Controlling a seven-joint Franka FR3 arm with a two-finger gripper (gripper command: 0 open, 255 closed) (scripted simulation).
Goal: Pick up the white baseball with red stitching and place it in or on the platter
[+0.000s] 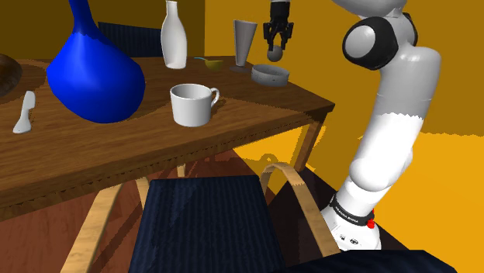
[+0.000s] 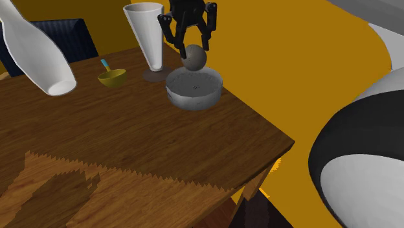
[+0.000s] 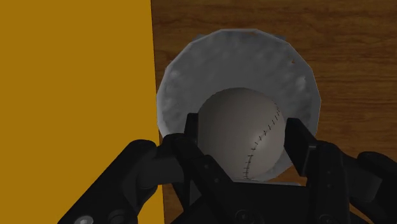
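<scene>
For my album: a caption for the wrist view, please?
Black fingers hold a grey stitched ball above a round grey dish.

You see the claw (image 1: 278,40) clasping the grey ball (image 1: 274,55) just above the grey platter (image 1: 270,75) near the counter's (image 1: 116,155) far corner. A white mug (image 1: 192,104) and blue vase (image 1: 95,74) stand nearer the camera.

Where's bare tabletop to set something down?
Bare wood: from the round grey platter and small olive bowl out to the brown wooden table's corner; also between the white mug and platter. Crowded: the back edge, where tall grey cup, bowl and platter cluster by the black claw holding a grey ball.
</scene>
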